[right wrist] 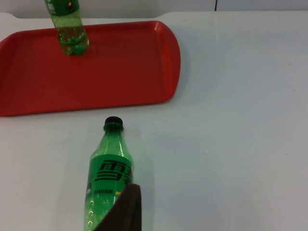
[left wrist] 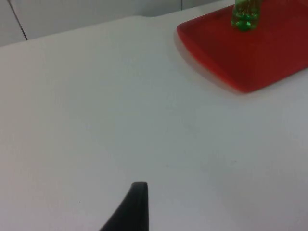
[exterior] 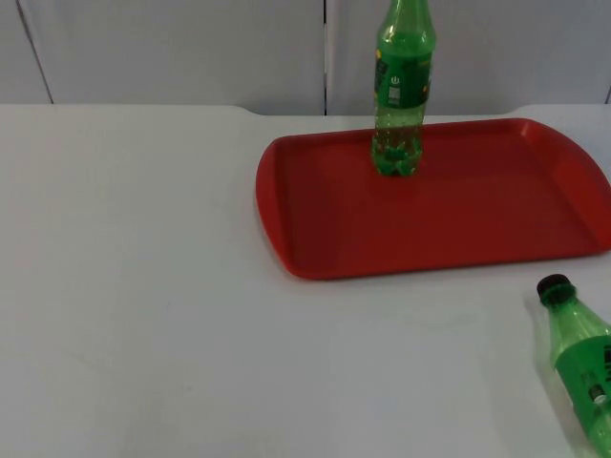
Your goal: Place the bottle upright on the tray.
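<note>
Top view, nearest first: a green bottle [exterior: 580, 355] with a black cap lies on its side on the white table [exterior: 143, 286] at about 4 o'clock, cap end towards the red tray [exterior: 315, 234], body running off the near right. It is off the tray, separated from its near rim by a strip of bare table.

Right wrist view: the same lying bottle [right wrist: 107, 178] shows label up, cap pointing to the tray [right wrist: 159, 67]. One black fingertip of the right gripper [right wrist: 126, 207] stands over the bottle's lower body; contact cannot be judged, and whether the fingers are open or closed cannot be told.

Left wrist view: one fingertip of the left gripper [left wrist: 132, 207] over bare table [left wrist: 96, 106], well apart from the tray corner [left wrist: 211, 62]. Finger state cannot be told.

Farther: tray at 1–2 o'clock in the top view. A second green bottle [exterior: 402, 91] stands upright on it, near its far rim, left of the tray's centre.

Farthest: grey partition wall [exterior: 172, 48].
</note>
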{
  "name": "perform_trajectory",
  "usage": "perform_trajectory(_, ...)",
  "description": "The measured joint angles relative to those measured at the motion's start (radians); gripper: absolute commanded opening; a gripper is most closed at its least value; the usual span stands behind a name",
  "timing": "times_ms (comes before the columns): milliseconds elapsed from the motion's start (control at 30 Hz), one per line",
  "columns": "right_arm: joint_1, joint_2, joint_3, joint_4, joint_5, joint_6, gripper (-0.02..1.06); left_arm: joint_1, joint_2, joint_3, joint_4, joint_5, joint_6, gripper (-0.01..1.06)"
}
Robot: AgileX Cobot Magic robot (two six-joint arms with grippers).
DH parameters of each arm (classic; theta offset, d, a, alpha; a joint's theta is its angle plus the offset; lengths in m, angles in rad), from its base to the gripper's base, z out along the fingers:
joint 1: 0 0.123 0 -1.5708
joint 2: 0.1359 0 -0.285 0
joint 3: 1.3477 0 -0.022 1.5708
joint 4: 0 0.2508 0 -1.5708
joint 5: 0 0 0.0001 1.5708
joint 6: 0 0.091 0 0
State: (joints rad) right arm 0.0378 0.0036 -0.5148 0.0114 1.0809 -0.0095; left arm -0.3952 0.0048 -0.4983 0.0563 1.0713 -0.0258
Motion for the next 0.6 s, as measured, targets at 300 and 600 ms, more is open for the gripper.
perform_trajectory(300,0.000,0.000,0.000,0.000,0.000,0.000,1.04,0.000,0.000,0.000,0.000,0.000,0.000,1.05)
perform_trajectory(600,0.000,0.000,0.000,0.000,0.000,0.000,1.04,0.000,0.000,0.000,-0.017,0.000,-0.010,1.05)
